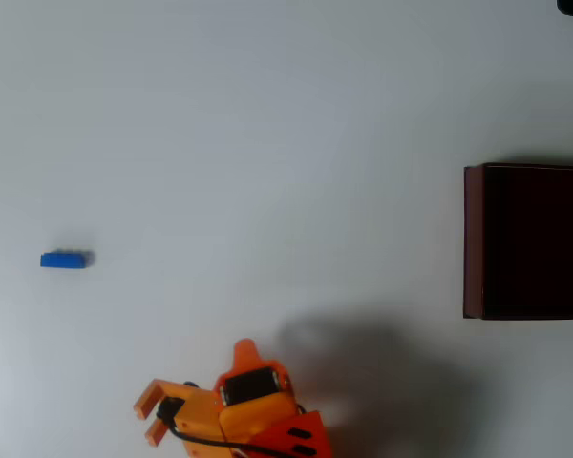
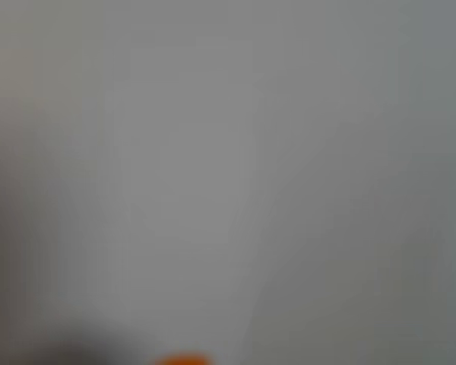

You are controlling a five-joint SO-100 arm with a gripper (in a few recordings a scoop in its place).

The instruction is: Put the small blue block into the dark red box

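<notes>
**Block at the left, box at the right, gripper empty at the lower edge**

In the overhead view the small blue block [image 1: 64,259] lies flat on the pale bench [image 1: 267,143], far to the left of the picture, its long side running left to right. Nothing touches it — bare bench surrounds it on every side.

The dark red box [image 1: 474,239] sits at the right edge of the same view, cut off by the frame. Its maroon left wall shows clearly and its inside is near-black. Block and box are well apart, on opposite sides of the bench.

The orange gripper [image 1: 147,420] is at the bottom of the overhead view, below and somewhat right of the block, with its fingers [image 1: 153,391] pointing up the picture. The two fingers show as a single tip with no gap seen between them and nothing at that tip, so the gripper is empty. It is clear of the block and well away from the box. A soft shadow lies on the bench to the right of the arm.

The wrist view is blurred: a grey surface, with a small orange sliver at the bottom edge — too indistinct to say more.
</notes>
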